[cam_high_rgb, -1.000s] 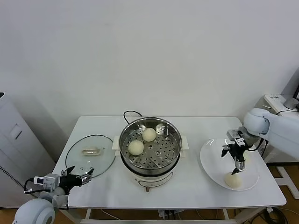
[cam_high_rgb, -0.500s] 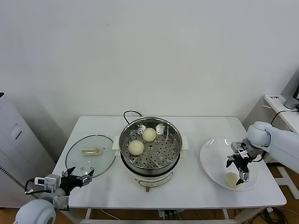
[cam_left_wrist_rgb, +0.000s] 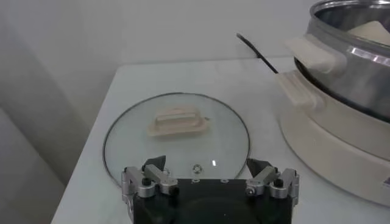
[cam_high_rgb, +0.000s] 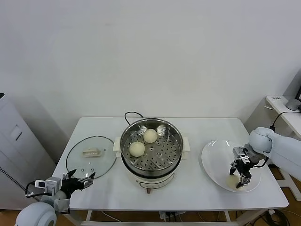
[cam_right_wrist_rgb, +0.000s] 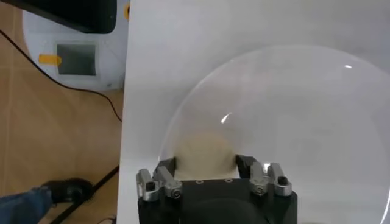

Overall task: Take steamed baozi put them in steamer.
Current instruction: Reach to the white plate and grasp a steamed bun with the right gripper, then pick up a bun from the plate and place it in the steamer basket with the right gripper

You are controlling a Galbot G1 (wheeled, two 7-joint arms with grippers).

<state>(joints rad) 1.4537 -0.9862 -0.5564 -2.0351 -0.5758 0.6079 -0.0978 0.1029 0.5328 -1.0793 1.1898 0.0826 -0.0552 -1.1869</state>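
Note:
The steamer (cam_high_rgb: 175, 147), a shiny steel pot on a white base, stands mid-table and holds two baozi (cam_high_rgb: 150, 135) (cam_high_rgb: 137, 149) on its perforated tray. A third baozi (cam_high_rgb: 232, 181) rests on the white plate (cam_high_rgb: 214, 160) at the right. My right gripper (cam_high_rgb: 239, 179) is down over it, and in the right wrist view the gripper (cam_right_wrist_rgb: 205, 161) has its fingers (cam_right_wrist_rgb: 167, 165) against both sides of this bun (cam_right_wrist_rgb: 204, 149). My left gripper (cam_high_rgb: 80, 179) is open and empty at the table's front left edge. No other bun shows.
The glass lid (cam_high_rgb: 91, 155) with a pale handle lies flat left of the steamer, just beyond my left gripper (cam_left_wrist_rgb: 206, 164). A black cord (cam_high_rgb: 129, 114) runs behind the pot. The plate reaches close to the table's right front edge.
My right gripper has come down and toward the front of the plate, from above the bun to around it. The left arm has barely moved.

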